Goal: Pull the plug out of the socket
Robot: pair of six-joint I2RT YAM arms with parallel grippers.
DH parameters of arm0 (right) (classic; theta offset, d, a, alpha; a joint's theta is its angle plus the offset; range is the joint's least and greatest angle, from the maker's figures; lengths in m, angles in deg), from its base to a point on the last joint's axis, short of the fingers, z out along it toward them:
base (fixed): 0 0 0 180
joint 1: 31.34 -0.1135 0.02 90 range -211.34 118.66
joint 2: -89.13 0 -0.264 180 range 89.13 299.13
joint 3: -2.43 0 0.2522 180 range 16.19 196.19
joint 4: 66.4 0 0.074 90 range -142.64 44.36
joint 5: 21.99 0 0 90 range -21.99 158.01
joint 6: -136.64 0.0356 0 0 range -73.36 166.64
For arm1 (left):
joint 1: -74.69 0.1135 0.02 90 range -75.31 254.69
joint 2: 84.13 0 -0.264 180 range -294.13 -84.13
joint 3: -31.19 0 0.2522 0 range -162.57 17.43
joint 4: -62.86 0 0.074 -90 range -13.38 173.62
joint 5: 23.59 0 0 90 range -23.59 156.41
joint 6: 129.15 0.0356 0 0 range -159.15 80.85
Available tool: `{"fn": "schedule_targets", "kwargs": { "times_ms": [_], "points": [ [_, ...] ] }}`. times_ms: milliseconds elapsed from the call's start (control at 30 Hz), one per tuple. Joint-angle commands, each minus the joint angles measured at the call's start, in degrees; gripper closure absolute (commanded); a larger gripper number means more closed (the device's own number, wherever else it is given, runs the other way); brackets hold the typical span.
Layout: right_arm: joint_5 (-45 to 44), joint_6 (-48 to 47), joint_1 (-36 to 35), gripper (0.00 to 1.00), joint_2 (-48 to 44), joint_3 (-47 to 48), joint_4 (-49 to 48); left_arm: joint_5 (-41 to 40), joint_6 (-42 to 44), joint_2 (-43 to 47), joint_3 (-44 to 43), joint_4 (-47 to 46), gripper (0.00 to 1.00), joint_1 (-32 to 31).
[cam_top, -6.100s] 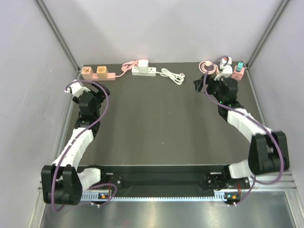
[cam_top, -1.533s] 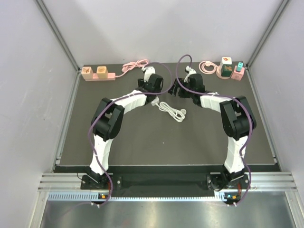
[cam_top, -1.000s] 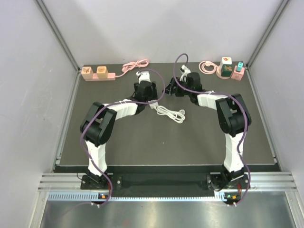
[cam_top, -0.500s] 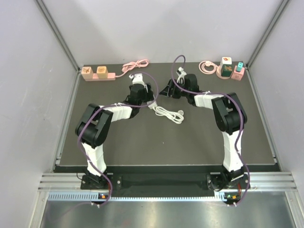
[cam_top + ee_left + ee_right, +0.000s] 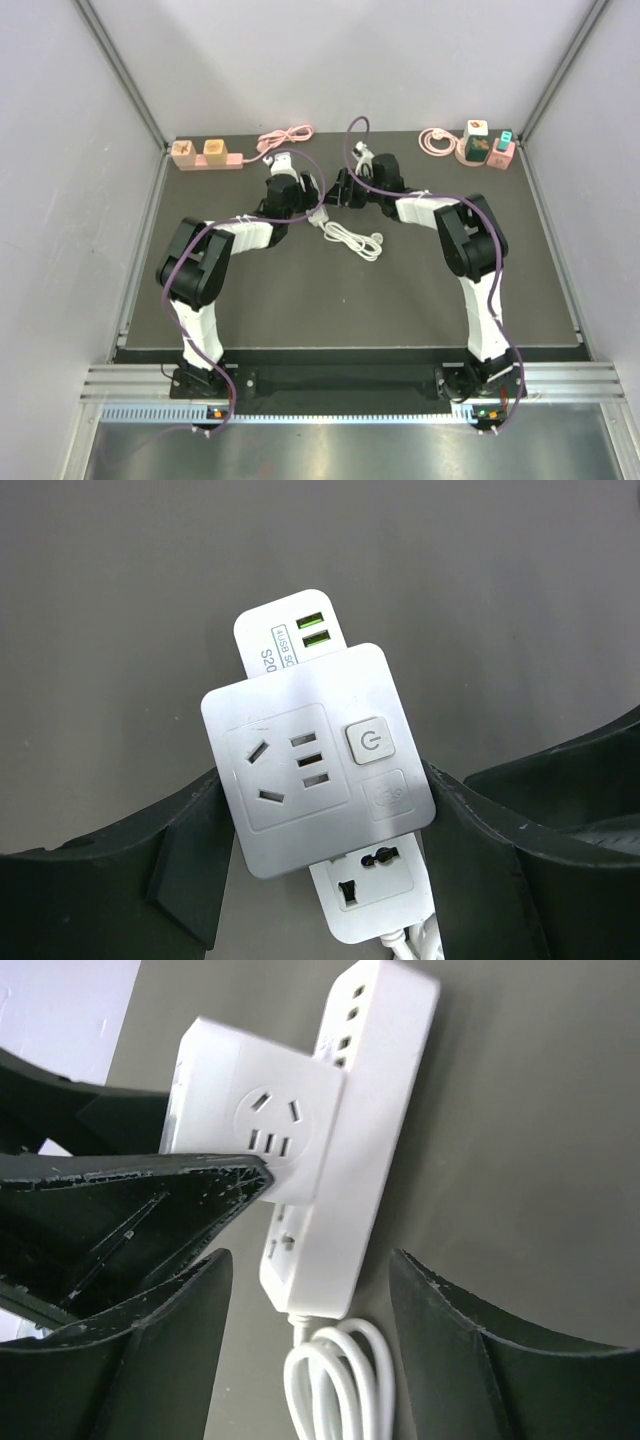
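Note:
The plug (image 5: 315,760) is a square white adapter with a power button, seated on a white socket strip (image 5: 365,880) that lies on the dark mat. My left gripper (image 5: 320,780) is shut on the plug, with one finger against each of its sides. My right gripper (image 5: 310,1260) is open and straddles the cord end of the socket strip (image 5: 370,1090), with a gap on both sides. The plug (image 5: 255,1120) shows beside a left finger (image 5: 150,1200). From above, both grippers meet over the strip (image 5: 318,214) at the mat's back centre. Its white cord (image 5: 352,240) trails to the right.
An orange and pink power strip (image 5: 205,153) with a pink cord (image 5: 285,137) lies at the back left. A pink socket cluster (image 5: 485,145) and a coiled pink cord (image 5: 435,140) sit at the back right. Grey walls enclose three sides.
Both arms have come in from the back corners to the white strip. Over the last second both grippers and the strip have shifted left, and the right jaws have narrowed a little.

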Motion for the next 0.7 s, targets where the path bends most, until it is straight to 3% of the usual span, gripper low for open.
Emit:
{"fn": "schedule_targets", "kwargs": {
  "times_ms": [0,667],
  "points": [
    [1.92,-1.62,-1.48,0.37,1.33,3.26,1.28,1.51,-1.49,2.99,-2.14,-7.42,1.0,0.19],
    [0.34,2.77,-2.54,0.52,7.05,8.89,2.86,3.36,-0.96,4.22,-1.79,-8.12,1.0,0.27]
  ]
}}
